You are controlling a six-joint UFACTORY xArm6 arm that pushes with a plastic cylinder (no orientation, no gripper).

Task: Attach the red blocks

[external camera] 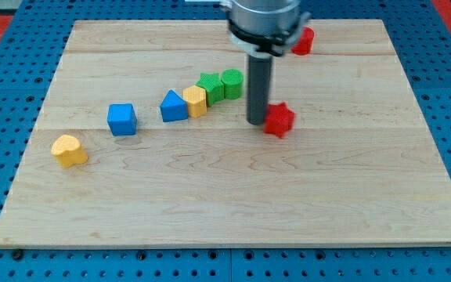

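Observation:
A red star-shaped block lies right of the board's middle. My tip stands just at its left side, touching or nearly touching it. A second red block sits near the view's top, partly hidden behind the arm's body, well above the first red block.
A row runs from the middle toward the left: green round block, green block, yellow block, blue triangular block. A blue cube and a yellow heart-shaped block lie further left. The wooden board sits on a blue pegboard.

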